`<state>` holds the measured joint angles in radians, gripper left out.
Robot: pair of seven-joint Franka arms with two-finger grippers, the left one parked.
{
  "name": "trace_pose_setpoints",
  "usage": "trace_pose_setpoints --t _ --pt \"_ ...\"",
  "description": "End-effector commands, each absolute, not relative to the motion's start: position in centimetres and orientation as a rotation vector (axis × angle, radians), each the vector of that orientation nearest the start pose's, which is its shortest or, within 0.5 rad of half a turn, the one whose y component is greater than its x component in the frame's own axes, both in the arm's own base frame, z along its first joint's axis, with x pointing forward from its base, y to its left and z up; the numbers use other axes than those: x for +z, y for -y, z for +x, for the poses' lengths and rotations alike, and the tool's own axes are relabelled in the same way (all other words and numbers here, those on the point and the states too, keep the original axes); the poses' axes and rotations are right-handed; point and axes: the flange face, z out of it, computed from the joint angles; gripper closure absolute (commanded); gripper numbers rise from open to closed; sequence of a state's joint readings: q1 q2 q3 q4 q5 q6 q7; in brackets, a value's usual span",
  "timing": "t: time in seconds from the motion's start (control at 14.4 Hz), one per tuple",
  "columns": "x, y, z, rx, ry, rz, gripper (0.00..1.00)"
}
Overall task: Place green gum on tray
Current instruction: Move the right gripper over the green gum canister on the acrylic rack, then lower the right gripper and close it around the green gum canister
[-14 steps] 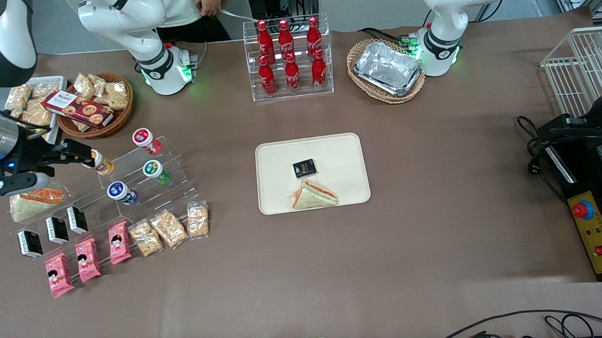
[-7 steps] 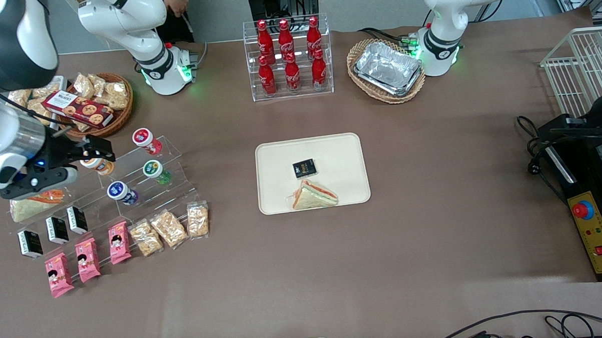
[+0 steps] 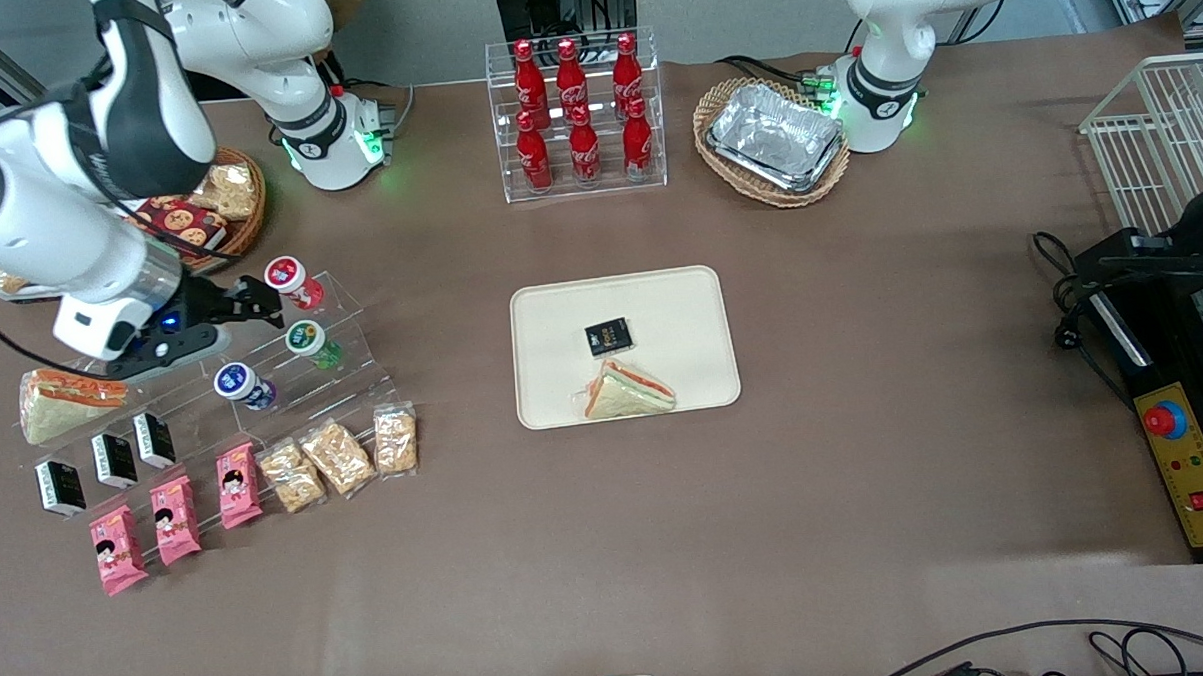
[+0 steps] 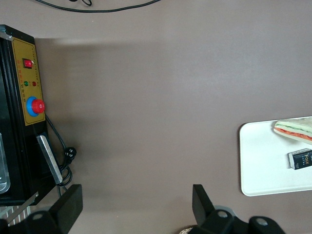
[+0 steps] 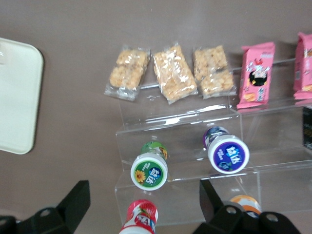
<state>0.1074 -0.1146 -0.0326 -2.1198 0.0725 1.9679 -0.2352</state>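
brown cloth covers the whole long table, and most of the snacks crowd the working arm's end of it. the small green gum bottle with its translucent green body and white round lid (image 3: 311,343) lies tipped on the middle step of a clear acrylic stepped stand (image 3: 293,374), lid toward the front camera, with a red-bodied bottle (image 3: 292,282) on the step above and a blue-bodied bottle (image 3: 245,384) beside the green one on the same step. the right arm's black two-finger gripper (image 3: 255,299) hovers over the stand beside the red bottle, a little farther from the front camera than the green one, its fingers spread with nothing between them. i'd judge the green bottle light and rigid but smooth and round — likely to roll or slip unless pinched squarely across the body just under the lid. the neighbours sit apart, so there looks to be room for the fingers, though the step edges are close and hard to see. the flat cream rectangular tray with rounded corners (image 3: 680,305) lies mid-table, well apart from the stand, with bare cloth between. a small black packet (image 3: 608,337) and a wrapped triangular sandwich (image 3: 628,389) already sit on it, but the part farther from the camera is free.
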Motion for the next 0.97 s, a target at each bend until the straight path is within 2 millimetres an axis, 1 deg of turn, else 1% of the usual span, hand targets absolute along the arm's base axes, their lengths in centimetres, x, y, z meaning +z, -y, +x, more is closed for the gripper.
trace_pose_setpoints --t 0.0,0.21,0.35,0.48,0.55,0.69,0.9 --pt "42.2 -4.0 47.6 -0.032 0.432 -3.026 0.0" --pt "39.3 -4.1 46.8 -0.059 0.431 -3.032 0.0" --pt "36.9 -4.5 46.6 -0.093 0.449 -3.04 0.0" --pt "35.1 -4.5 46.0 -0.104 0.45 -3.045 0.0" --pt "34.5 -5.1 45.5 -0.108 0.469 -3.043 0.0" --pt "33.8 -5.2 44.9 -0.096 0.473 -3.043 0.0" --pt "33.3 -5.6 44.7 -0.103 0.49 -3.043 0.0"
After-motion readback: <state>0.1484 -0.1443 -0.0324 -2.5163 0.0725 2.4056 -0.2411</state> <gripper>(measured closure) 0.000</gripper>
